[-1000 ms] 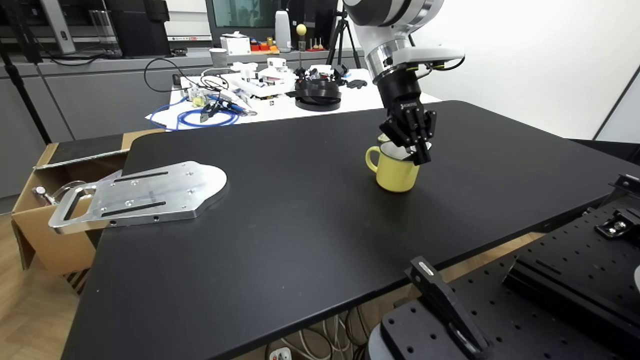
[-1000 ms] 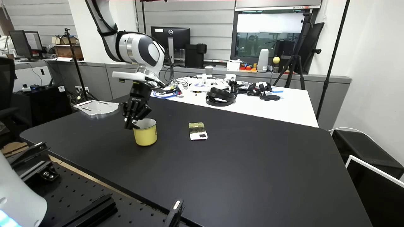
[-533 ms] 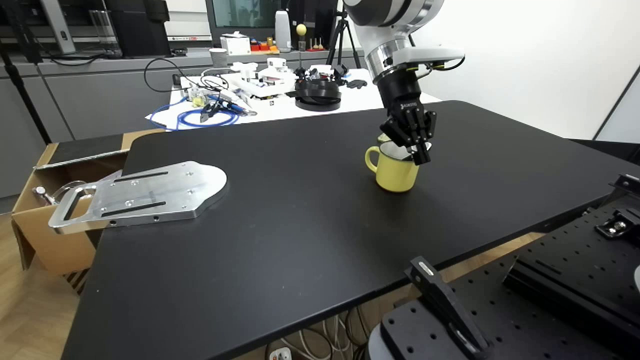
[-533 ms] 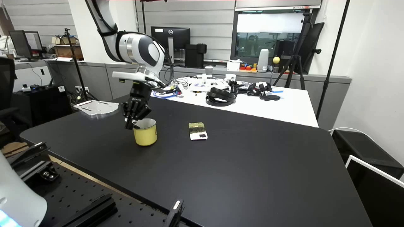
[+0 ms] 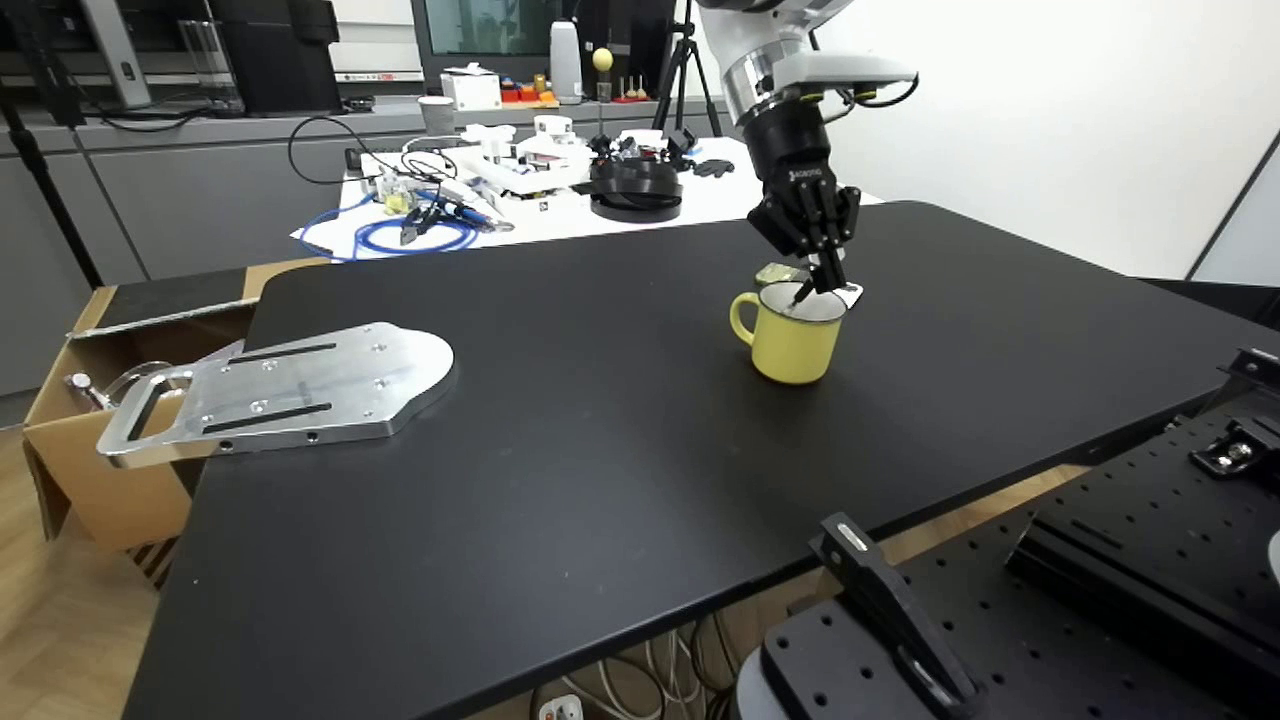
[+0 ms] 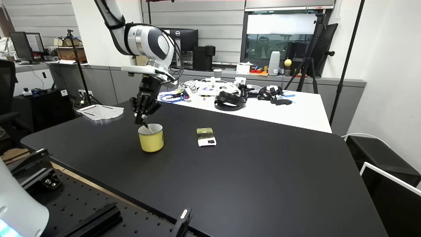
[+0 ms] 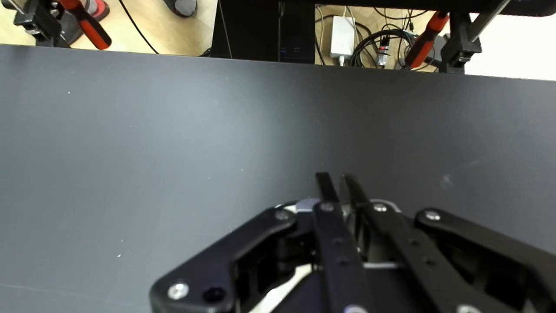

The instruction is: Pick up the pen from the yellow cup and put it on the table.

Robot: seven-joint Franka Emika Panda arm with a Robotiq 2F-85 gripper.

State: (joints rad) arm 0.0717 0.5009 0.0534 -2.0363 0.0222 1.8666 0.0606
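Exterior views both showed us the black two-fingered gripper above the squat mustard-yellow mug, fingers seemingly pinching the slim dark pen — its lower end inside the mug, the tip hard to make out. We judged lifting-out in hand; the next move called for clearing the mug's rim, then lowering beside it onto the matte black tabletop. Between the wrist view's close-set fingers, we couldn't discern the pen.

Both exterior views share the table, slanting down across it; the wrist view looks steeply down, nearer it.
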